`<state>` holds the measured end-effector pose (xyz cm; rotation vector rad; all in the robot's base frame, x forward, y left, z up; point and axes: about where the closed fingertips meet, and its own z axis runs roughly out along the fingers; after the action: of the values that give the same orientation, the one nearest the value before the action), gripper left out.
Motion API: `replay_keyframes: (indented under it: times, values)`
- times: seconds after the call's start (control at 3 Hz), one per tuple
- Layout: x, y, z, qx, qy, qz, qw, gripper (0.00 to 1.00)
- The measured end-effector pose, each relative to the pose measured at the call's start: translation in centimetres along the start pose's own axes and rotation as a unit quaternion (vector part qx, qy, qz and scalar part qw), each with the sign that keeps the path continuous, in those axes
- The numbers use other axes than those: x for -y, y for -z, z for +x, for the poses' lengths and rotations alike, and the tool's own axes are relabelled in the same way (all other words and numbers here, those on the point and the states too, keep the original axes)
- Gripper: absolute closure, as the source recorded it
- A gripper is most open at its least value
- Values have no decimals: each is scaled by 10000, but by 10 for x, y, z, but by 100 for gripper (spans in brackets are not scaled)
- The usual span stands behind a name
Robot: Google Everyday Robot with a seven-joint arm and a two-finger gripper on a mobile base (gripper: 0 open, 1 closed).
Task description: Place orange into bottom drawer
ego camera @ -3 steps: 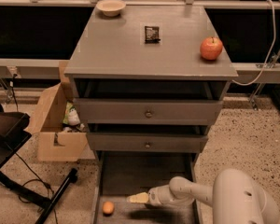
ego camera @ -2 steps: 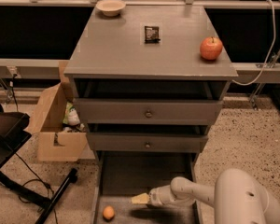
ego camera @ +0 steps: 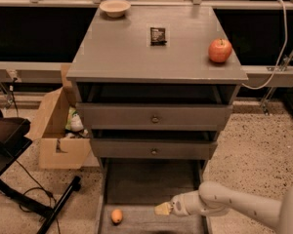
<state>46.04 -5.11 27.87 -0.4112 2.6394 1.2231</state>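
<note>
The orange (ego camera: pixel 116 216) is a small round fruit lying inside the pulled-out bottom drawer (ego camera: pixel 151 179), near its front left corner. The drawer is a long shallow grey tray under two closed grey drawers with round knobs. My gripper (ego camera: pixel 162 209) reaches in from the right on a white arm, low over the drawer floor, about a hand's width to the right of the orange and apart from it. It holds nothing that I can see.
A red apple (ego camera: pixel 219 50), a small dark packet (ego camera: pixel 158 35) and a pale bowl (ego camera: pixel 115 7) sit on the cabinet top. An open cardboard box (ego camera: pixel 58 130) stands on the floor left of the cabinet. A black stand leg (ego camera: pixel 58 206) lies at lower left.
The orange has rolled slightly within the drawer's front left. My gripper has drawn back a little to the right, away from the orange.
</note>
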Motion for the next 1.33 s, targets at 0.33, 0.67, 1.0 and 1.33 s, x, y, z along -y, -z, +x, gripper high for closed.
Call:
replay_keyframes:
  times: [0.33, 0.67, 1.0, 1.33]
  values:
    - [-42, 74, 26, -27, 445, 148, 9989, 88]
    - [-86, 177, 34, 184, 1283, 676, 9893, 100]
    - [-121, 269, 2, 649, 1986, 1251, 9699, 100]
    - [-167, 348, -31, 1282, 2674, 1984, 9342, 100]
